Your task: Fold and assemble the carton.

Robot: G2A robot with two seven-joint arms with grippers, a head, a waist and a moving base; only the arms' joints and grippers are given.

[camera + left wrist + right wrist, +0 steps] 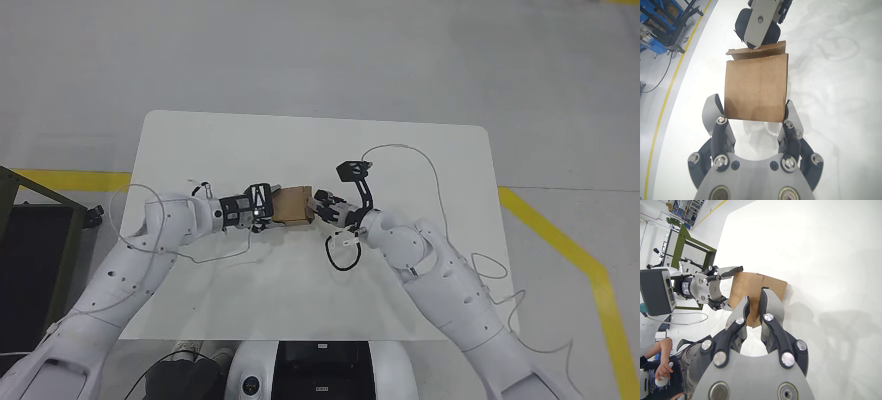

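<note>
The carton point(292, 205) is held at the middle of the table point(400, 160): one end is clasped across its width by the left gripper point(753, 107), the opposite flap pressed by the right gripper point(754, 302).

The brown corrugated-cardboard carton point(755, 89) looks matt and fibrous, its cut edges ragged. The smooth white desk point(420, 150) shows a faint sheen.

Carton point(292, 205) above table point(200, 140) btwn L/R jaws.
</note>
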